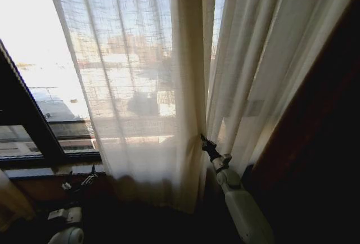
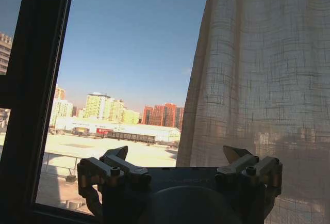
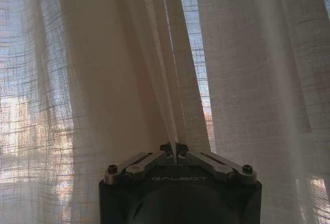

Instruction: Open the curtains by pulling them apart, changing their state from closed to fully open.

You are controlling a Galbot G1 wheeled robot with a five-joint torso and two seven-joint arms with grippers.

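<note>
Two sheer cream curtains hang before the window: a left panel (image 1: 129, 86), seen only at the lower left edge, and a right panel (image 1: 253, 69), with a narrow strip of sky showing through it near the top. My right gripper (image 1: 203, 141) reaches up from the lower right and is shut on a gathered fold in the middle of the right panel; in the right wrist view the right gripper (image 3: 175, 148) pinches that fold (image 3: 172, 69). Low at the left, near the sill, sits my left gripper (image 1: 79, 182), holding nothing. In its wrist view the left gripper (image 2: 175, 156) is open, with the right panel's inner edge (image 2: 258, 79) beyond it.
A dark brown heavy drape (image 1: 326, 143) fills the right side. The dark window frame (image 1: 28, 126) and the sill (image 1: 50, 171) run along the left, with bare glass and city rooftops (image 2: 113, 115) beyond.
</note>
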